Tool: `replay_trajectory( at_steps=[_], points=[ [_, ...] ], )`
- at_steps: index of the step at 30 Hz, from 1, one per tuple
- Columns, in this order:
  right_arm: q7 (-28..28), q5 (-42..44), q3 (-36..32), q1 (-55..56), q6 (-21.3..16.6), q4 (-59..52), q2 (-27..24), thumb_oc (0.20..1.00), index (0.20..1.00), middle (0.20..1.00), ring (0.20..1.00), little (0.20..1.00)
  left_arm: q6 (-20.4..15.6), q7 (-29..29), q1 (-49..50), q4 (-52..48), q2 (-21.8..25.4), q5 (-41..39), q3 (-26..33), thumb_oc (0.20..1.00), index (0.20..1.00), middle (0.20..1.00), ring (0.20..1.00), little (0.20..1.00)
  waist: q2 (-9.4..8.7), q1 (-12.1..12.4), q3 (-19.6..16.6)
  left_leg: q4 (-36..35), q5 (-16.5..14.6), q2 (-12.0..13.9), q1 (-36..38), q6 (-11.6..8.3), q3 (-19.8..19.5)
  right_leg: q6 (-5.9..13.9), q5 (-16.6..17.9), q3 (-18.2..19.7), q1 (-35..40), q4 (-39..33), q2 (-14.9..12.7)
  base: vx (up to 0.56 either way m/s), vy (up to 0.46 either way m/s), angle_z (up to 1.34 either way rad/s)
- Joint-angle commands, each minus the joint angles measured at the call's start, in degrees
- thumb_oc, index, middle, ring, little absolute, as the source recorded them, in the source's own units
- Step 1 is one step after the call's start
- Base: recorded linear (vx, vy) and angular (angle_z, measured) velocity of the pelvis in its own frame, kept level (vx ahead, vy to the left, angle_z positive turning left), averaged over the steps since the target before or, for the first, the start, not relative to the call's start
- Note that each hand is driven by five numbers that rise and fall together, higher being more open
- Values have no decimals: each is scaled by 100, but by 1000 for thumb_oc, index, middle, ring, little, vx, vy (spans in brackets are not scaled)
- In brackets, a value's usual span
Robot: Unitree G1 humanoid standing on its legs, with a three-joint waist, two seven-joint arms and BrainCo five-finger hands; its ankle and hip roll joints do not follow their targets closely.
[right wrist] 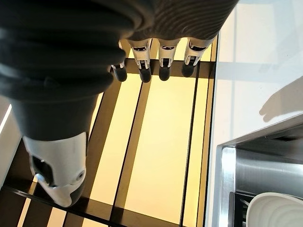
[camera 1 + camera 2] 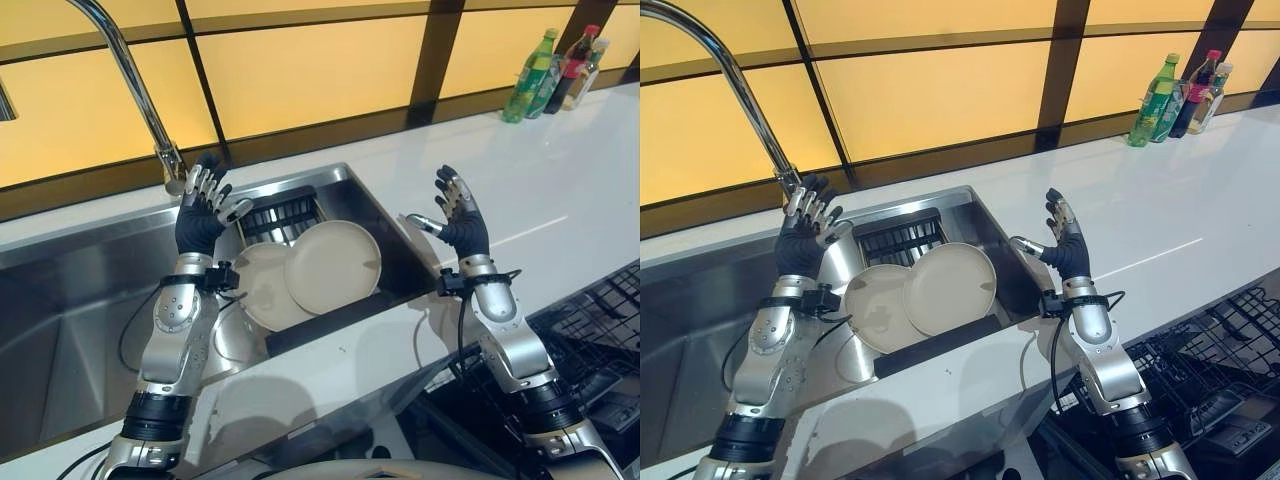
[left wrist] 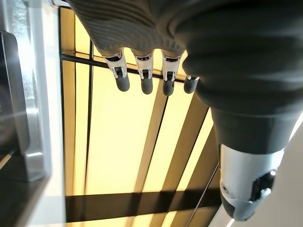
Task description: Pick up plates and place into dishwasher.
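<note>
Two beige plates lean in the steel sink (image 2: 70,330): the front plate (image 2: 335,265) overlaps the rear plate (image 2: 258,285). My left hand (image 2: 200,215) is raised above the sink's left side, fingers straight and spread, holding nothing. Over the sink's right rim my right hand (image 2: 462,222) is also raised and open, palm toward the plates. A plate edge (image 1: 274,210) shows in the right wrist view. The open dishwasher rack (image 2: 590,340) of dark wire sits at the lower right.
A tall curved tap (image 2: 135,85) rises behind the left hand. A dark drain rack (image 2: 280,212) lies in the sink behind the plates. Bottles (image 2: 555,72) stand at the far right of the white counter (image 2: 560,190).
</note>
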Motion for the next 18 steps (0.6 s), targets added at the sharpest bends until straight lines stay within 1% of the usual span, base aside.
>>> replay_trajectory(
  at_steps=[1,3,7,10,14,15,18],
  points=[
    [-10,261,-169,-338,-296,-282,-149,1000,1000,1000,1000,1000,-99,-166,-481,459,515,388,-52,1000,1000,1000,1000,1000,-133,-76,-378,117,224,86,-591,-61,45,460,-539,-235,283,291,-498,36,20,0],
    [-45,247,-150,-379,-351,-267,-167,1000,1000,1000,1000,1000,29,-257,-577,574,655,531,-95,1000,1000,1000,1000,1000,-110,-94,-389,113,222,78,-588,-56,45,468,-535,-221,276,287,-498,41,30,0],
    [-21,323,-207,-367,-323,-303,-274,1000,1000,1000,1000,1000,128,-345,-700,841,914,678,-94,1000,1000,1000,1000,1000,-81,-149,-404,104,225,73,-575,-50,78,486,-520,-195,263,286,-506,50,34,0],
    [52,355,-251,-328,-260,-327,-306,1000,1000,1000,1000,1000,227,-654,-740,1040,1062,779,-81,1000,1000,1000,1000,1000,-62,-194,-424,97,229,67,-571,-43,117,502,-500,-162,255,269,-517,56,29,0],
    [58,351,-253,-320,-255,-329,-308,1000,1000,1000,1000,1000,241,-699,-749,1073,1082,772,-90,1000,1000,1000,1000,1000,-61,-197,-427,95,230,65,-570,-42,120,504,-497,-157,254,266,-519,44,25,0],
    [88,367,-248,-214,-224,-335,-367,1000,1000,1000,1000,1000,365,-1334,-888,1571,1363,786,-262,1000,1000,1000,1000,1000,-11,-318,-436,69,239,46,-564,-20,190,530,-451,-78,214,245,-532,170,96,-1],
    [120,445,-301,-77,-247,-324,-439,1000,1000,1000,1000,1000,309,-1667,-966,1725,1564,567,-334,1000,1000,1000,1000,1000,11,-385,-442,41,249,28,-561,-10,243,561,-406,-26,183,217,-545,121,65,-7]
  ],
)
